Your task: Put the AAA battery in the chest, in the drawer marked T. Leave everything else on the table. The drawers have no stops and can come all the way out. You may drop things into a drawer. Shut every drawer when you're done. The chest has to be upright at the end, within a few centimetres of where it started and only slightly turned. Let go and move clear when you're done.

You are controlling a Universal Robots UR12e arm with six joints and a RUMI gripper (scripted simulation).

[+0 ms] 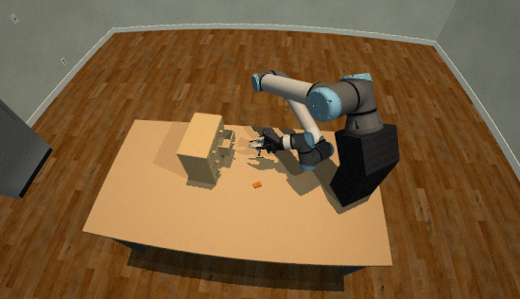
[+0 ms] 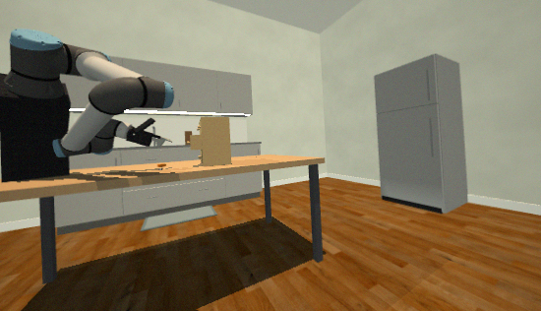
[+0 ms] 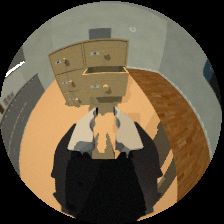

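We can't make out the AAA battery. Chest [image 1: 200,136] [image 2: 216,141] [image 3: 83,60] upright, left of centre in top view, one drawer [image 1: 227,149] [image 2: 195,142] [image 3: 106,87] out; gripper [image 1: 251,143] [image 2: 170,141] [image 3: 105,107] facing it, fingers slightly apart, holding nothing. Small orange object [image 1: 256,184] [image 2: 161,165] below centre.

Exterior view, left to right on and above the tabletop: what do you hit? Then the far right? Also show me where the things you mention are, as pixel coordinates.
Black pedestal [image 2: 34,142] → jaws [image 2: 162,131] → chest [image 2: 216,142] [image 1: 200,134] [image 3: 106,52] → grey fridge [image 2: 408,140].

Hard shadows — wrist view fisheye-warped.
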